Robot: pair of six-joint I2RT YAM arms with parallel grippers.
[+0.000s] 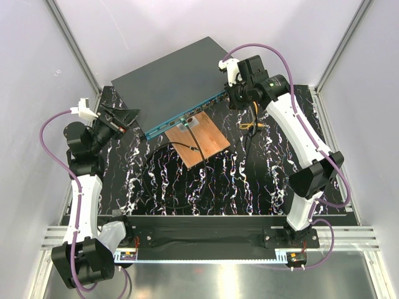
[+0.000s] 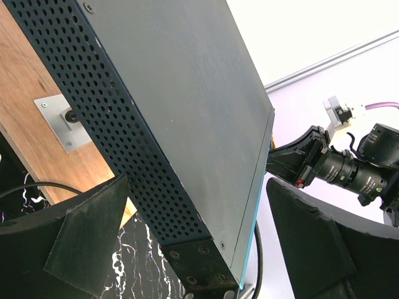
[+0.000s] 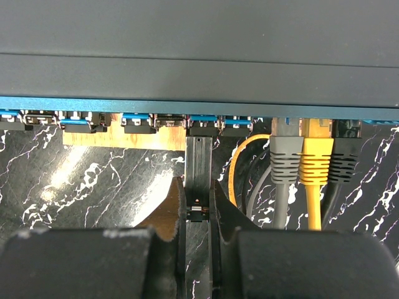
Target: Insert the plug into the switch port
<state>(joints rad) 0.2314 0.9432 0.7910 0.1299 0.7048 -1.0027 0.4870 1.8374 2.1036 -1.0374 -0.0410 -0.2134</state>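
The switch (image 1: 171,84) is a flat dark grey box with a teal front face (image 3: 187,106) and a row of ports. My right gripper (image 3: 198,199) is shut on the dark plug (image 3: 201,165), whose far end sits at the mouth of a port in the row. In the top view the right gripper (image 1: 232,93) is at the switch's right front end. My left gripper (image 1: 128,116) is open, with its fingers (image 2: 81,237) on either side of the switch's left corner (image 2: 199,261), not clamped.
Grey (image 3: 285,165), yellow (image 3: 316,168) and black (image 3: 346,163) cables are plugged in right of the plug. A copper-brown board (image 1: 201,142) with a metal bracket (image 2: 62,121) lies partly under the switch front. White walls surround the black marbled table (image 1: 237,180).
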